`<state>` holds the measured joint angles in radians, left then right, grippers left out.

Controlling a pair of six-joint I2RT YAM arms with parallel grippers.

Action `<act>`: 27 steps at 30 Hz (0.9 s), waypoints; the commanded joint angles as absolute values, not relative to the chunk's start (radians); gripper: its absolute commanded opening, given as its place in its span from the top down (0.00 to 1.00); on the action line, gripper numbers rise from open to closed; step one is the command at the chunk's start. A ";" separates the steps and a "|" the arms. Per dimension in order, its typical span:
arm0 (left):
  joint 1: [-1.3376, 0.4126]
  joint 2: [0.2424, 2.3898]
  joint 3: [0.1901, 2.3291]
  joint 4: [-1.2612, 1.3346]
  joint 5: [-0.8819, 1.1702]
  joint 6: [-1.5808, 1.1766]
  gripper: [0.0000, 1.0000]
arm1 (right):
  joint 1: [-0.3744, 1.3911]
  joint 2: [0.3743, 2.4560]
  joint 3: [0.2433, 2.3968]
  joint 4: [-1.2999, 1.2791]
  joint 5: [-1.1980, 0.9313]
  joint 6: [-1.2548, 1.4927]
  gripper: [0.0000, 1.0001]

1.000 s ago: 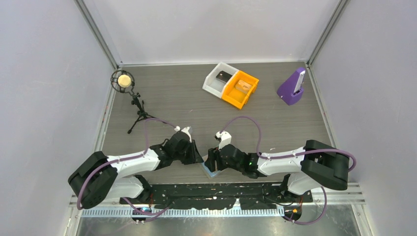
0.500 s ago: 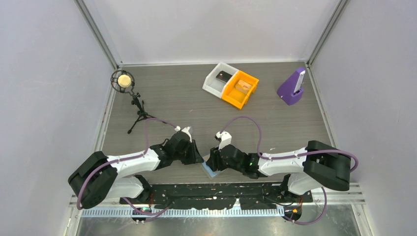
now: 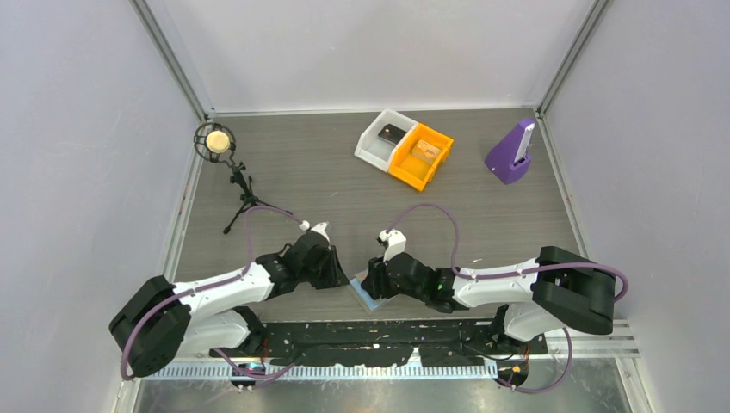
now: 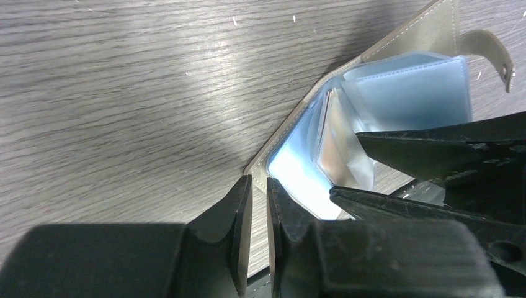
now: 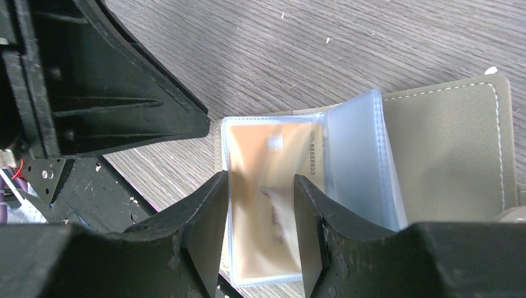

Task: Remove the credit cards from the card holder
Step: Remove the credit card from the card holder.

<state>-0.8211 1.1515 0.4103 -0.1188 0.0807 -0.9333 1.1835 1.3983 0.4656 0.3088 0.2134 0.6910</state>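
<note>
- Worktop (image 3: pixel 344 189): grey wood-grain surface. The card holder (image 3: pixel 366 299) lay at its lower centre, near the arm bases, where both arms could reach it. Both hands covered most of it in the overhead view.
- Left hand (image 4: pixel 259 186): nearly closed and empty at the grey-brown cover corner of the holder, at the lower centre of its wrist view. It was not pinning the holder while the other hand worked.
- Right hand (image 5: pixel 262 180): part-closed astride the sleeve with the card between its fingers, placed to pull the card toward the lower edge of its wrist view. Whether the pads actually pressed the card could not be told.
- Card holder: open flat, its pale blue sleeves (image 5: pixel 360 161) fanned upward and its bare inner cover at the right of the right wrist view.
- Gold card (image 5: pixel 263 161): inside the nearest clear sleeve. The plastic blurred its face and only a few digits could be read. The number of cards behind it could not be made out.
- Tab (image 4: pixel 496 53): curled clear of the cover at the upper right of the left wrist view.
</note>
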 commanded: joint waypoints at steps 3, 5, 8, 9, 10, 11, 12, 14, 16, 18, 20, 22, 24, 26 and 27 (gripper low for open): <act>-0.825 1.053 0.463 -0.165 0.020 -0.914 0.83 | 1.187 1.366 0.442 0.321 0.208 0.712 0.51; -0.825 1.034 0.461 -0.140 0.025 -0.914 0.83 | 1.187 1.363 0.440 0.322 0.210 0.713 0.52; -0.825 1.033 0.459 -0.104 0.046 -0.913 0.83 | 1.187 1.360 0.440 0.322 0.209 0.714 0.51; -0.825 1.036 0.460 -0.098 0.051 -0.913 0.83 | 1.187 1.360 0.439 0.322 0.209 0.713 0.51; -0.825 1.042 0.464 -0.096 0.052 -0.914 0.83 | 1.187 1.358 0.439 0.323 0.209 0.713 0.51; -0.825 1.047 0.465 -0.097 0.054 -0.914 0.83 | 1.187 1.357 0.439 0.323 0.209 0.714 0.51; -0.825 1.051 0.468 -0.097 0.057 -0.914 0.83 | 1.187 1.355 0.438 0.322 0.209 0.714 0.51; -0.825 1.063 0.469 -0.090 0.062 -0.914 0.83 | 1.187 1.354 0.439 0.322 0.209 0.714 0.51; -0.825 1.072 0.467 -0.072 0.070 -0.918 0.83 | 1.187 1.353 0.438 0.321 0.209 0.713 0.52; -0.825 1.082 0.461 -0.046 0.077 -0.923 0.83 | 1.187 1.353 0.437 0.322 0.208 0.714 0.52; -0.825 1.098 0.461 -0.029 0.083 -0.925 0.83 | 1.187 1.352 0.434 0.324 0.210 0.715 0.51; -0.825 1.118 0.461 -0.013 0.091 -0.926 0.83 | 1.187 1.350 0.433 0.324 0.209 0.716 0.51; -0.825 1.130 0.462 -0.006 0.100 -0.931 0.83 | 1.187 1.349 0.431 0.324 0.209 0.716 0.51; -0.825 1.140 0.461 0.021 0.101 -0.933 0.83 | 1.187 1.347 0.430 0.324 0.211 0.717 0.51; -0.825 1.144 0.462 0.021 0.101 -0.933 0.83 | 1.187 1.346 0.430 0.324 0.210 0.717 0.51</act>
